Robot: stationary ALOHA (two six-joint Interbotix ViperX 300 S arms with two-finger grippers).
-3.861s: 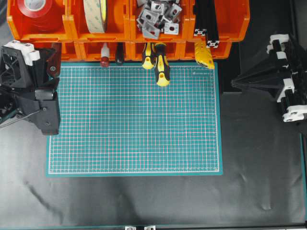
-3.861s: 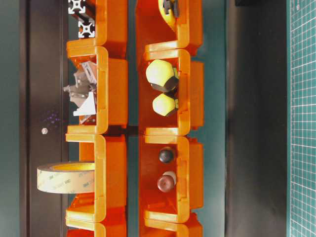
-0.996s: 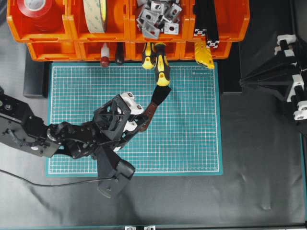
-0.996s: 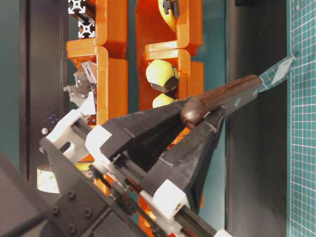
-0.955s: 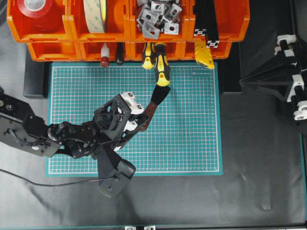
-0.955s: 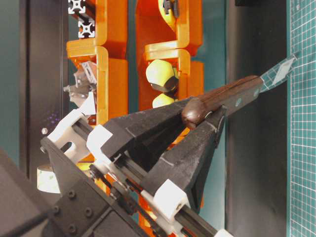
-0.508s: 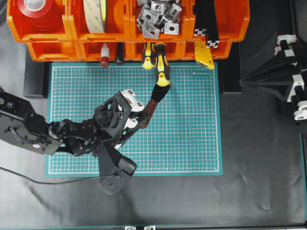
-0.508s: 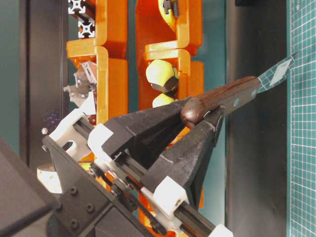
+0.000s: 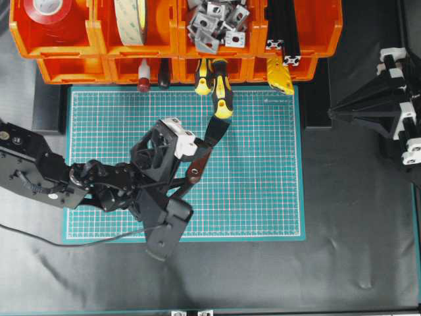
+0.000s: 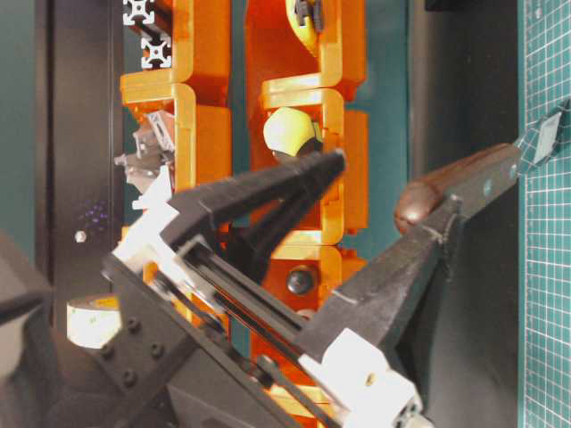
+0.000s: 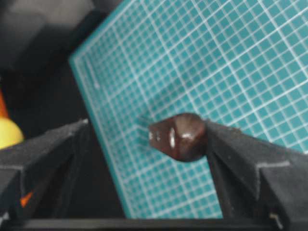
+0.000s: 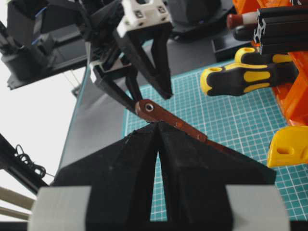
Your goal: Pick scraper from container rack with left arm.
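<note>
The scraper [image 9: 201,158] has a reddish-brown handle and a dark blade. It lies slanted over the green mat [image 9: 263,184], blade toward the orange container rack [image 9: 72,69]. My left gripper [image 9: 196,166] is open around the handle end. In the left wrist view the handle end [image 11: 179,137] touches only the right finger [image 11: 240,159], and the left finger [image 11: 43,154] stands well apart. The table-level view shows the same wide gap in the gripper [image 10: 397,183]. My right gripper [image 9: 332,113] is shut and empty at the right, off the mat; it also shows in the right wrist view [image 12: 158,124].
Two yellow-and-black screwdrivers [image 9: 222,92] stick out of the rack onto the mat, close to the scraper's blade. A red-knobbed tool [image 9: 143,82] and a yellow part [image 9: 279,74] also stick out of the lower bins. The upper bins hold tape rolls and metal brackets.
My left gripper has opened. Half a second ago it was shut on the scraper's handle end; now the handle rests against one finger only and sits lower, toward the mat.
</note>
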